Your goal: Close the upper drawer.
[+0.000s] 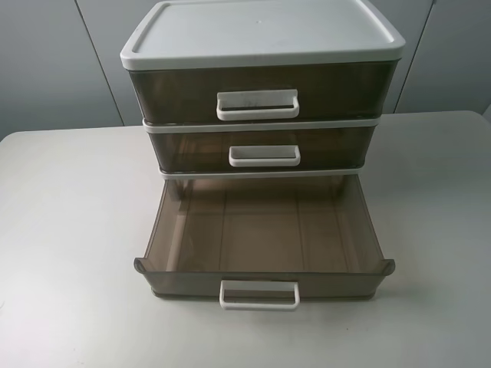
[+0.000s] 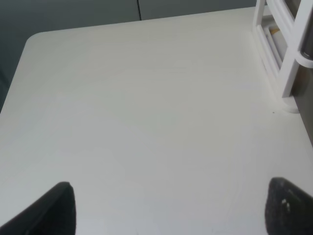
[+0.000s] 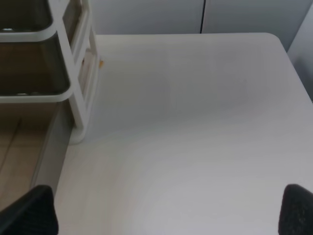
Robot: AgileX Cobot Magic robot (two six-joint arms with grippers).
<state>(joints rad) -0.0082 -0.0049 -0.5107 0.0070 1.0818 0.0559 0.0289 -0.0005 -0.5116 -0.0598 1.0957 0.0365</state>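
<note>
The cabinet with a white lid point(image 1: 261, 31) stands at the back middle of the table. The upper drawer point(image 1: 176, 88), smoky brown with a wide white loop handle point(image 1: 258, 105), sits pushed in under the lid, its front about level with the middle drawer point(image 1: 192, 149). The lowest drawer point(image 1: 261, 230) is pulled far out and is empty. Neither gripper shows in the exterior high view. My left gripper point(image 2: 171, 215) is open and empty over bare table, left of the cabinet frame point(image 2: 288, 49). My right gripper point(image 3: 164, 215) is open and empty, right of the cabinet frame point(image 3: 80, 98).
The white table point(image 1: 69, 230) spreads to both sides of the cabinet. The lowest drawer's handle point(image 1: 259, 295) reaches toward the front edge. Its side wall point(image 3: 49, 152) lies close by my right gripper. Grey wall panels stand behind the table.
</note>
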